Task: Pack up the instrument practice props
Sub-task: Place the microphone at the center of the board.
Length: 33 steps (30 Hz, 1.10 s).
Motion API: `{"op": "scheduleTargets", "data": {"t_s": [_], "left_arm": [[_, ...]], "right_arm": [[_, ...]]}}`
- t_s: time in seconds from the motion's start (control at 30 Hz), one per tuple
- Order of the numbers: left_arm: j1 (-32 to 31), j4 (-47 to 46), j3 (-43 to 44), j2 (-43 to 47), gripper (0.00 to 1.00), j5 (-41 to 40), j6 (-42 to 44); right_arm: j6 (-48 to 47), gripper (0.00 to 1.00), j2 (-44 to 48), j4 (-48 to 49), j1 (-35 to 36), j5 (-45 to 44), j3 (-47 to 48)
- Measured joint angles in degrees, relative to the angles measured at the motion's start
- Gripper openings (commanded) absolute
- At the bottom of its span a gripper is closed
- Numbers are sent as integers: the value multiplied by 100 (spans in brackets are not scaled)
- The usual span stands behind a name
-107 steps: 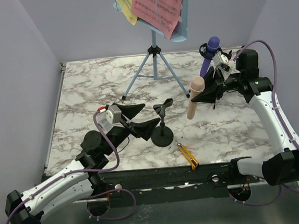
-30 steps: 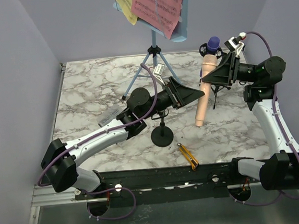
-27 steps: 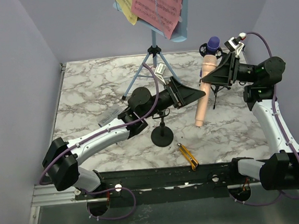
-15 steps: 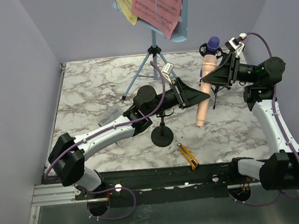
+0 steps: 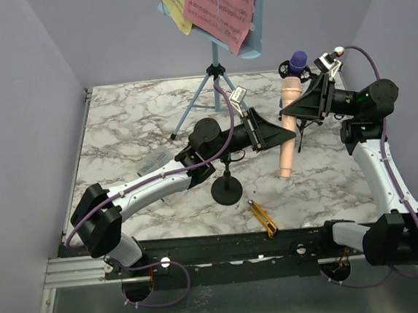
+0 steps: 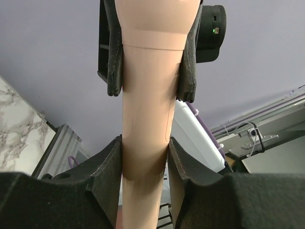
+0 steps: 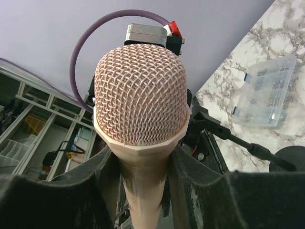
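Observation:
The beige microphone (image 5: pixel 287 157) hangs nearly upright over the right half of the table, held by both grippers. My right gripper (image 5: pixel 287 108) is shut just below its mesh head (image 7: pixel 139 102). My left gripper (image 5: pixel 282 138) is shut on its body (image 6: pixel 147 119) lower down. The purple microphone (image 5: pixel 299 61) sits in a black mount behind them. Another black mic mount (image 5: pixel 226 189) stands mid-table under my left arm, its clip hidden. The light-blue music rack (image 5: pixel 254 46) on tripod legs (image 5: pixel 190 110) carries pink (image 5: pixel 221 5) and yellow pages (image 5: pixel 175 2).
A yellow-and-black utility knife (image 5: pixel 262 218) lies near the front edge. A clear plastic box (image 5: pixel 151 164) of small parts lies partly under my left arm, also seen as the clear box (image 7: pixel 264 90). Purple walls close in both sides and the back.
My left gripper has moved right to the beige microphone and shut on its body. The microphone's lower end has swung slightly right. The right arm has risen a little.

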<state>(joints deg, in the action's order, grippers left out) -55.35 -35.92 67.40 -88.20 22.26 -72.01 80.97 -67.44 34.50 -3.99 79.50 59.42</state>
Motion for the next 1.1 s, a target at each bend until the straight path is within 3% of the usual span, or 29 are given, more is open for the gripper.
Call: {"op": "scheduleTargets", "data": {"t_s": [0.07,0.3,0.43,0.83,1.1], "left_arm": [[2,-4,0,0,0,4,0],[-2,-20,-13,4,0,4,90],[-26,-22,-136,90,0,-7,201],[-26,35,-348,601,0,-275,717],[-22,433,-348,914,0,-490,1191]], "right_arm": [[-7,18,2,-11,0,-2,0],[-221,68,81,-63,-11,-24,-37],[-363,86,144,-2,-11,-35,-94],[-549,100,341,181,-11,-35,-219],[-267,100,459,1580,-15,138,-577]]}}
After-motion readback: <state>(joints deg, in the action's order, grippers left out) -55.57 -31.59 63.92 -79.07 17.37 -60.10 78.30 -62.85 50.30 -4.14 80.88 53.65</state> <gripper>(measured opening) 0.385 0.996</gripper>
